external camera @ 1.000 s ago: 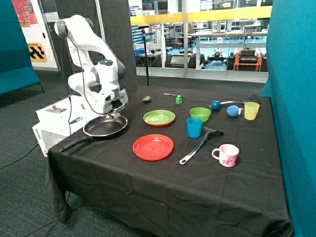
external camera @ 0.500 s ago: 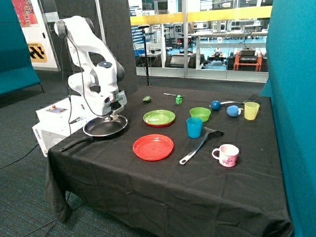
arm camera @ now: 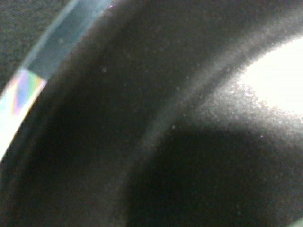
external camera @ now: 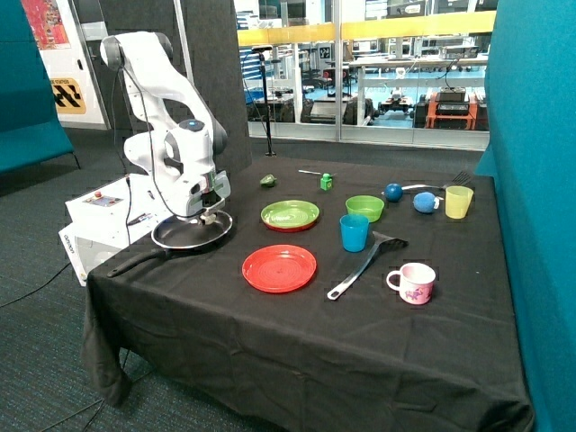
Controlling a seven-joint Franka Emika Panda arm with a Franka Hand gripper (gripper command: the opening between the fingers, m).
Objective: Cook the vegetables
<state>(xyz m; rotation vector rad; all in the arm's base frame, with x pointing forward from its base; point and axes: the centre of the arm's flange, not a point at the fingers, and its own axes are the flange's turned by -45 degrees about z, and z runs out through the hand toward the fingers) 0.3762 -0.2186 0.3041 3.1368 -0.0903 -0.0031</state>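
A black frying pan [external camera: 184,236] sits at the table's near corner beside the robot base, its handle pointing off the edge. My gripper [external camera: 209,217] is down at the pan's far rim, just above or touching its inside. The wrist view shows only the pan's dark inner wall [arm camera: 142,118] and shiny rim [arm camera: 28,94], very close. The dark green vegetable [external camera: 267,180] lies on the black cloth behind the green plate, well away from the gripper. The whitish cream vegetable shows at the gripper's fingers in the outside view, but not in the wrist view.
A green plate [external camera: 289,214] and a red plate [external camera: 279,267] lie beside the pan. Further along are a blue cup [external camera: 354,232], green bowl [external camera: 364,207], black spatula [external camera: 364,264], pink mug [external camera: 414,283], yellow cup [external camera: 458,201], two blue balls [external camera: 393,191] and a green cube [external camera: 326,181].
The gripper has come down and slightly towards the robot base, closer into the pan. Nothing else on the table has moved.
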